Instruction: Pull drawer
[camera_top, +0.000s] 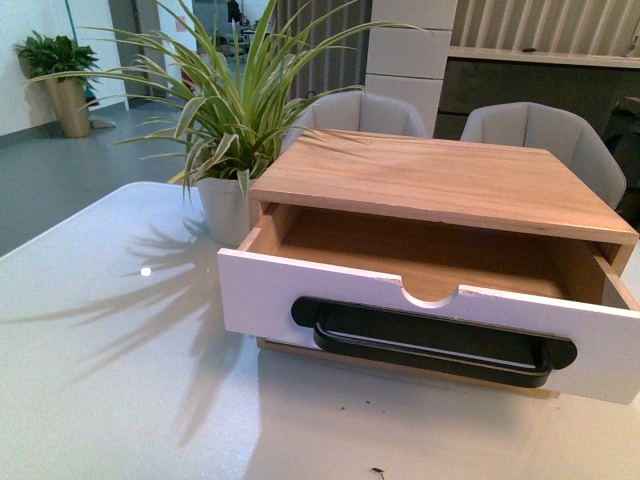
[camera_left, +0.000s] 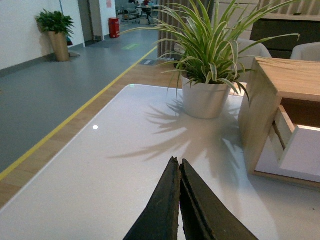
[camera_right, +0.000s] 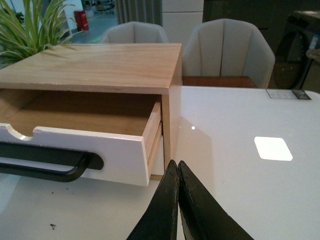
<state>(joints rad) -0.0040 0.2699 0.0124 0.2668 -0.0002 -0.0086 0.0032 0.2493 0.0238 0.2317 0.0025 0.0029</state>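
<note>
The drawer (camera_top: 300, 300) stands pulled partly out of its light wood cabinet (camera_top: 440, 175) on the white table. Its white front carries a long black bar handle (camera_top: 430, 340) and a half-round notch (camera_top: 432, 295) in the top edge; light wood shows inside. Neither arm appears in the front view. In the left wrist view my left gripper (camera_left: 178, 162) is shut and empty, off the cabinet's left side, with the drawer (camera_left: 300, 150) seen at the edge. My right gripper (camera_right: 176, 165) is shut and empty by the drawer's (camera_right: 100, 150) right front corner, apart from the handle (camera_right: 50, 162).
A potted spider plant (camera_top: 225, 205) stands on the table just left of the cabinet, its leaves reaching over the top. Two grey chairs (camera_top: 545, 135) stand behind the table. The table (camera_top: 100, 380) spreads out left of and in front of the drawer.
</note>
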